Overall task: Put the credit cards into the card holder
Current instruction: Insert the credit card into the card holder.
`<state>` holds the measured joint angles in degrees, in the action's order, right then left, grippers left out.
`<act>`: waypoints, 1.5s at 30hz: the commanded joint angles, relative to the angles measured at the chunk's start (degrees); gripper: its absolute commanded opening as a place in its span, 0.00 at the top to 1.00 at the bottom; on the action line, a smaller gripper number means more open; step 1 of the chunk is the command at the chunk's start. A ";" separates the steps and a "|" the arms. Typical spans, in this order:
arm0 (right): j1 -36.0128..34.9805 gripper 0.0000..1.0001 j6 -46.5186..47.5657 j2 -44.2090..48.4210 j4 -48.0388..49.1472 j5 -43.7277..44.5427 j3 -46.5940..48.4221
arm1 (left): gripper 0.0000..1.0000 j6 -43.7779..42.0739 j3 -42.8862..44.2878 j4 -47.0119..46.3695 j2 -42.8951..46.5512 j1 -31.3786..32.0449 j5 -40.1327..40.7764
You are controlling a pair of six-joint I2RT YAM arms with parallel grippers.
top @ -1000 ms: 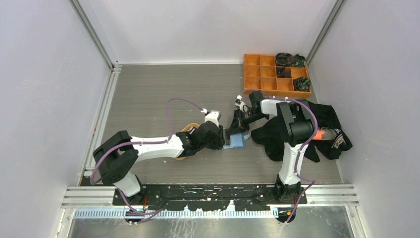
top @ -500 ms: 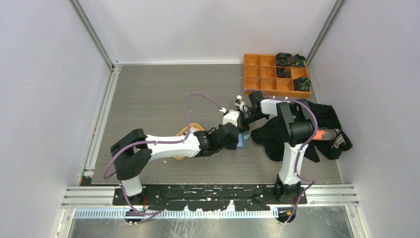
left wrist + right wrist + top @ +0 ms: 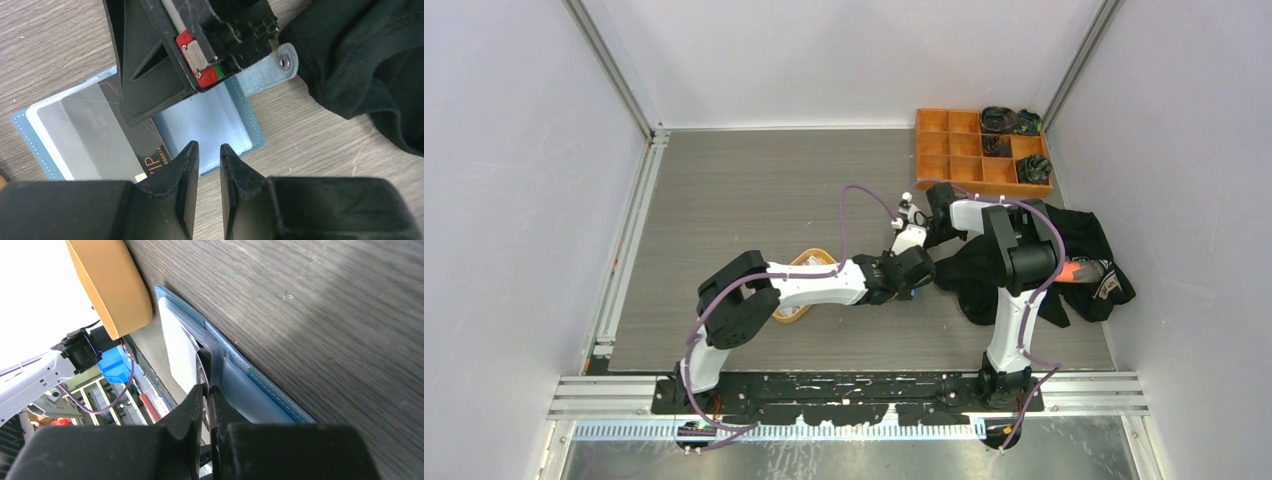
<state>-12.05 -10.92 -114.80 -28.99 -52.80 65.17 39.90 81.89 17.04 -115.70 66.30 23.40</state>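
Left wrist, open card holder, cards on it, obscured overhead

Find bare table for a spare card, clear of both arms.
Free: far-left table, between left rail and orange box; near strip between the arm bases. Crowded: left gripper and right gripper at the card holder, black cloth alongside, oval tray under the left arm.

Black card in the card holder is showing gold letters "IP" plus tiny digits, too small; grey card print is reading blurred.
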 commanded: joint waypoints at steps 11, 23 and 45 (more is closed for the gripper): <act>-0.28 0.86 1.42 -1.18 -0.41 3.22 1.79 | 0.71 0.12 6.10 7.11 -3.74 -2.02 2.34; -0.32 0.76 2.42 -0.58 -1.55 3.40 2.46 | 0.64 1.23 2.96 5.34 -2.00 -3.67 0.80; -0.25 0.66 8.46 7.29 -4.37 3.10 3.17 | 0.62 -4.90 -13.09 -12.04 12.44 -5.68 -7.96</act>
<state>-12.36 -4.58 -111.59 -32.91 -50.02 66.94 39.13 73.93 16.19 -110.98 60.86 20.40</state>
